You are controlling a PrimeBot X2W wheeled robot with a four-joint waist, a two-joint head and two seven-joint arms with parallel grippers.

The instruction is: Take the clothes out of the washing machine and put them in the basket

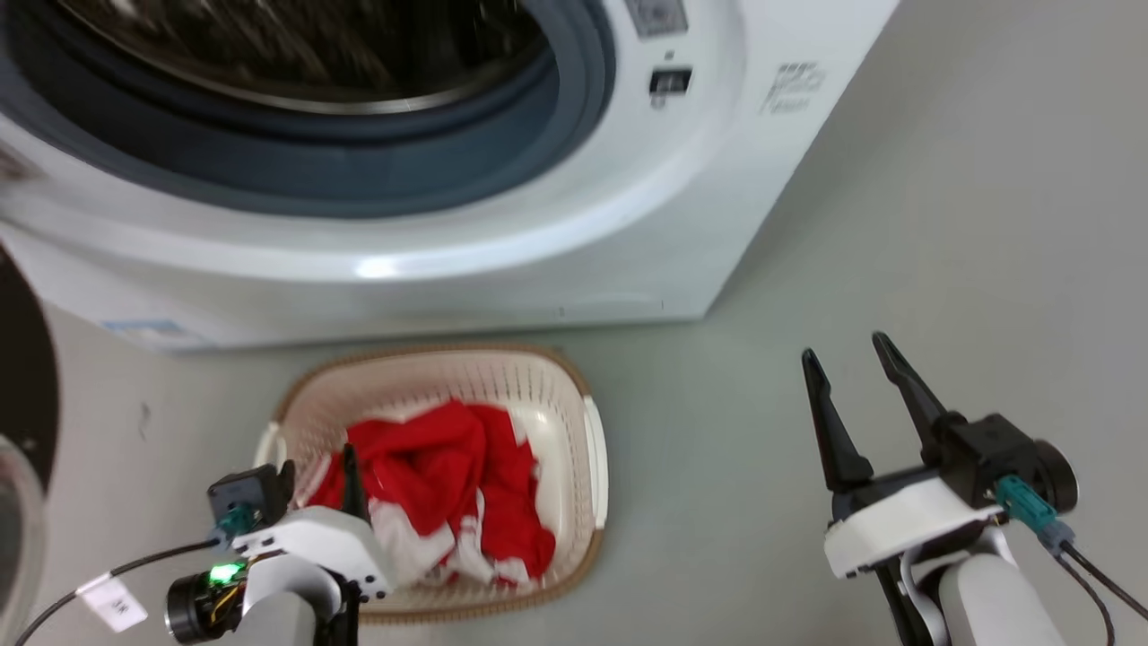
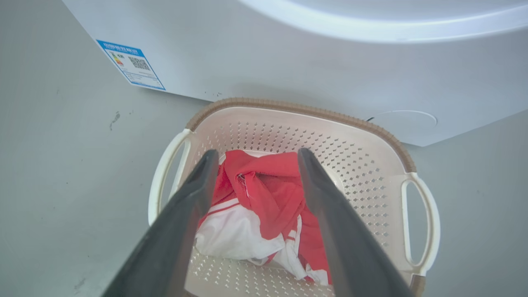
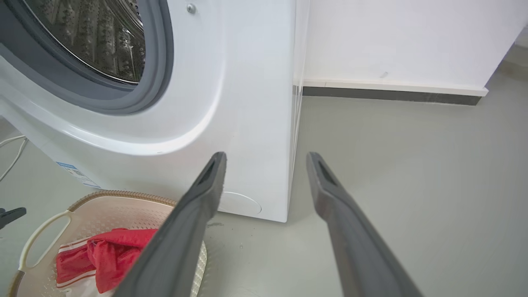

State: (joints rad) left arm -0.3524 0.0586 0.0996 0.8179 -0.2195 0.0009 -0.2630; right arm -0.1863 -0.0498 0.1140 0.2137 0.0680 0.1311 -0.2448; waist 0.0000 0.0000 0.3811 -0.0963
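Observation:
Red clothes with white striped trim lie heaped in the cream basket on the floor before the white washing machine. Its porthole stands open, and the steel drum looks bare where it shows. My left gripper hangs open over the basket's near left side, nothing between its fingers. In the left wrist view the clothes lie below my left gripper, inside the basket. My right gripper is open and holds nothing, over bare floor to the basket's right; my right gripper points at the machine's corner.
The washer's dark-framed glass door swings out at the far left. A white wall with a dark skirting runs behind the machine. Grey floor spreads to the right of the washer and basket. A white cable lies at the left.

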